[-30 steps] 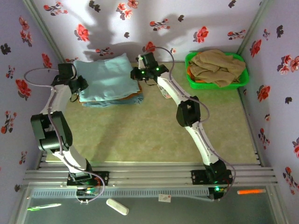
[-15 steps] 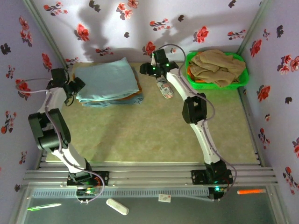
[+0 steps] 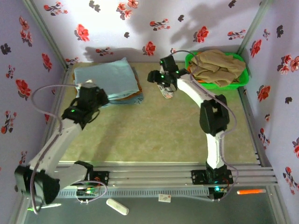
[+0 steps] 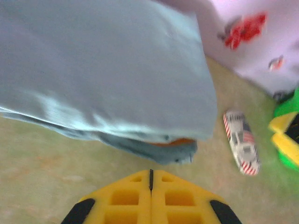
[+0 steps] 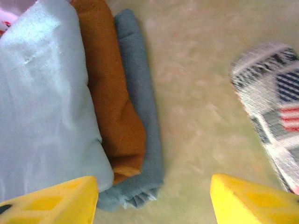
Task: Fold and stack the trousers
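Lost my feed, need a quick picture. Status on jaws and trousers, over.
Left gripper jaws shut, empty. Right gripper jaws open, empty. Trousers folded, atop mustard-brown cloth. Striped packet beside them, apart.

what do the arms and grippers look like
The left arm and right arm are white links with black joints, green lights and loose grey cables. The left gripper and right gripper have yellow fingers with recessed grid cells.
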Available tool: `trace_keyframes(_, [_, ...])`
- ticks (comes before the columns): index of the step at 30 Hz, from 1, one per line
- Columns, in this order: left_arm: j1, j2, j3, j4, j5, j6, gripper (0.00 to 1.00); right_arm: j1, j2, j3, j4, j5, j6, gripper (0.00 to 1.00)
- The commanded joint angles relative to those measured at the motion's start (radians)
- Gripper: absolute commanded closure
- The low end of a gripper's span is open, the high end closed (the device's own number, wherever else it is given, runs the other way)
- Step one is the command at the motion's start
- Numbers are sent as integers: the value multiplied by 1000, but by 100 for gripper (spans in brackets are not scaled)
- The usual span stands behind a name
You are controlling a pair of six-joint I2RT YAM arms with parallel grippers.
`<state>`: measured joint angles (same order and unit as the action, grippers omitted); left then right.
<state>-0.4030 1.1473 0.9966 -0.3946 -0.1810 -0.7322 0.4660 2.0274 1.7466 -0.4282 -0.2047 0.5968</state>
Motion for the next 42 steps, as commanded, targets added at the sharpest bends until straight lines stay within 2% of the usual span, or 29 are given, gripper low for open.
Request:
trace_keyframes(1, [-131, 218, 38, 41, -87, -28, 100, -48, -178, -214, 171, 67, 70, 30])
trace_keyframes(3, [-181, 355, 90, 75, -77, -25, 100, -73, -252, -328, 202, 51, 79, 27])
trace_keyframes(6, [-207, 561, 199, 85, -63, -14, 100, -97, -323, -428, 171, 16, 48, 25])
trace_keyframes(11, [-227, 824, 386, 81, -41, -3, 83, -147, -448, -593, 199, -16, 65, 20])
trace_keyframes(14, [-218, 900, 439, 63, -38, -7, 73, -154, -502, -663, 210, -36, 69, 19])
trace_keyframes(16, [-188, 925, 440, 59, -38, -15, 73, -161, -522, -680, 193, -38, 52, 19])
trace_keyframes(19, [-80, 931, 382, 96, 41, -54, 86, -182, -559, -711, 200, -52, 55, 19])
trace_keyframes(22, [40, 893, 293, 163, 135, -77, 89, -188, -597, -735, 203, -68, 57, 19])
trace_keyframes(28, [213, 888, 295, 114, 246, -17, 95, -191, -661, -780, 186, -56, 46, 19])
trace_keyframes(34, [311, 902, 376, 14, 303, 117, 96, -192, -699, -786, 176, -63, 49, 19])
trace_keyframes(40, [336, 930, 468, -71, 331, 217, 98, -193, -731, -764, 123, -54, 25, 19])
trace_keyframes(42, [337, 907, 441, -52, 344, 211, 98, -196, -753, -765, 103, -49, 15, 19])
